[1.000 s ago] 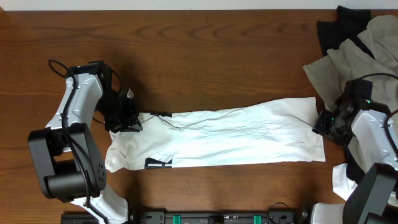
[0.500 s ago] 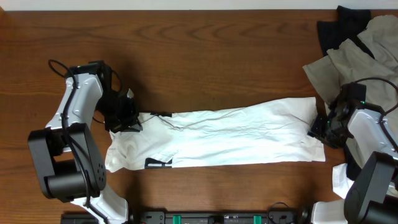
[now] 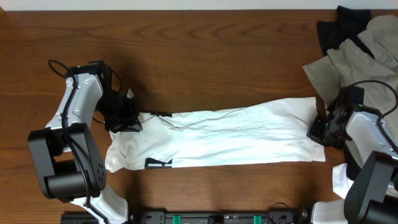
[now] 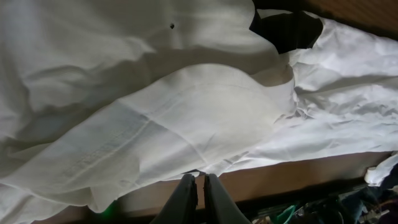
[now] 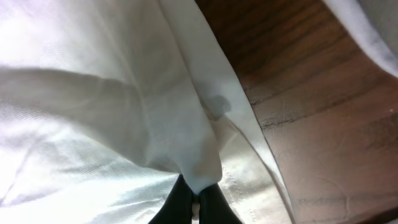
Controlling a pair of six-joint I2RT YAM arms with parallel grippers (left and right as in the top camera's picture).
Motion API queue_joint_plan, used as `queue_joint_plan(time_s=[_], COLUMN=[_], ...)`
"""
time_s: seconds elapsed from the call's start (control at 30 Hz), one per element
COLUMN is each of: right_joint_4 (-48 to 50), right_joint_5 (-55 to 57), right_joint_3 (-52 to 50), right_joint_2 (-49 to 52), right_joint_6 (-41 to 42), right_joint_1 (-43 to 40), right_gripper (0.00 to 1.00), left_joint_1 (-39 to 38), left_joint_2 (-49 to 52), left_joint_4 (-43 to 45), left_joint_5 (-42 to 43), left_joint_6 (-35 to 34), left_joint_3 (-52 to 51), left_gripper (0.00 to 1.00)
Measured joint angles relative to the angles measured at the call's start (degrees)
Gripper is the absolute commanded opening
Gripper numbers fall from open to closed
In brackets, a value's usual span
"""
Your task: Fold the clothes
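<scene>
From above, the right gripper point(image 3: 318, 130) has crept in from just off the cloth onto the right end of the white T-shirt point(image 3: 230, 137), and its jaws, which stood apart a moment ago, are now pressed together on that edge. The left gripper point(image 3: 127, 118) has not moved and sits at the shirt's upper left corner. The shirt itself lies as it did, a long wrinkled band across the middle of the frame with a bit of black print at its lower left. The table point(image 3: 205, 56) is dark brown wood. A beige-grey garment point(image 3: 367, 50) and a black garment point(image 3: 339, 28) are heaped in the upper right corner, and a pale strip of wall point(image 3: 186, 5) runs along the top. In the left wrist view the left gripper point(image 4: 198, 193) is all but closed at the bottom centre, hovering empty above the lower edge of the T-shirt point(image 4: 186, 112), with table point(image 4: 298, 174) at the lower right. In the right wrist view the right gripper point(image 5: 196, 202) is clamped on a fold of the T-shirt point(image 5: 93, 112), with bare table point(image 5: 323, 124) to the right.
</scene>
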Motion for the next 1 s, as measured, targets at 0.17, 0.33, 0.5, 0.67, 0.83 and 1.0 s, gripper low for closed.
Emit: queue_joint_plan(time_s=[0.17,0.33,0.5,0.67,0.83,1.0], right_joint_4=[-6.8,-11.7,-14.4,-17.4,-19.4,-21.9], right_joint_5=[-2.0,-2.9,-3.3,-3.3,-3.3,-3.5], right_joint_3=[2.8,8.2,10.1,10.1,10.1,10.1], right_joint_2=[-0.2,-3.4,-8.9,-9.7,-9.7,-9.7], right_joint_6=[-0.8,-2.2,-3.0,-3.1,-3.2,-5.0], right_joint_1=[0.0,0.0,0.0,0.0,0.0,0.0], right_gripper=[0.01,0.01,0.01,0.01,0.01,0.01], left_joint_1=[0.0,0.0,0.0,0.0,0.0,0.0], left_joint_2=[0.0,0.0,0.0,0.0,0.0,0.0], left_joint_4=[0.0,0.0,0.0,0.0,0.0,0.0], left_joint_5=[0.0,0.0,0.0,0.0,0.0,0.0], left_joint_6=[0.0,0.0,0.0,0.0,0.0,0.0], left_joint_3=[0.0,0.0,0.0,0.0,0.0,0.0], left_gripper=[0.09,0.09,0.09,0.09,0.10,0.09])
